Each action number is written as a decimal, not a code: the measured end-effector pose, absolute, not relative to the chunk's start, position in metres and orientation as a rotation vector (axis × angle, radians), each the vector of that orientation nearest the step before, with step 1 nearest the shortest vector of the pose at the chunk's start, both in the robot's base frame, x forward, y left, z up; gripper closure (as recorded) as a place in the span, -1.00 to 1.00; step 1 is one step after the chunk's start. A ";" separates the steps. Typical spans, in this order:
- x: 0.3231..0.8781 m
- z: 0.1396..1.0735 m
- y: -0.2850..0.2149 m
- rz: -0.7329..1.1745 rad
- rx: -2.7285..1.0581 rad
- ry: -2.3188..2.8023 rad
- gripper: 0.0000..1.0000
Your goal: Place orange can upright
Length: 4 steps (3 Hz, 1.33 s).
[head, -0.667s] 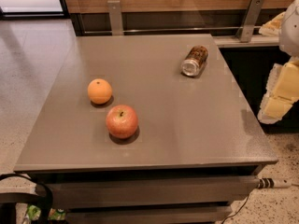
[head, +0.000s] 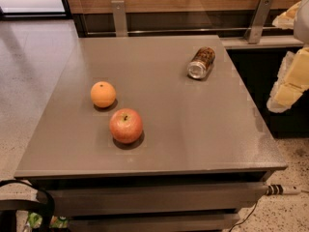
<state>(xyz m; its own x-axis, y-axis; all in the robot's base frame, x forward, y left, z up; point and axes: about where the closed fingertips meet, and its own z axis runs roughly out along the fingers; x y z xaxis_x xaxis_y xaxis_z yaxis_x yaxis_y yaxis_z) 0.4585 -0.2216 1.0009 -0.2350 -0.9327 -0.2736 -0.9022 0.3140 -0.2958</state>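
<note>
Table (head: 193,129): grey top. Orange fruit (head: 103,94): left. Red apple (head: 126,125): just beside it, nearer the front edge. Orange can (head: 201,63): far right of the top, lay on its side, silver end toward the camera, not yet upright. Gripper (head: 288,88): beyond the table's right edge, well apart from the can, touched nothing; spread fully open. Only the gripper had shifted since a moment before, a little toward the back, so the approach looked unbegun.
</note>
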 end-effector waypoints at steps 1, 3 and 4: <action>0.497 1.010 -0.238 0.022 -1.464 2.231 -1.00; 0.551 1.014 -0.245 0.236 -1.003 2.466 -1.00; 0.562 1.017 -0.235 0.279 -0.764 2.522 -1.00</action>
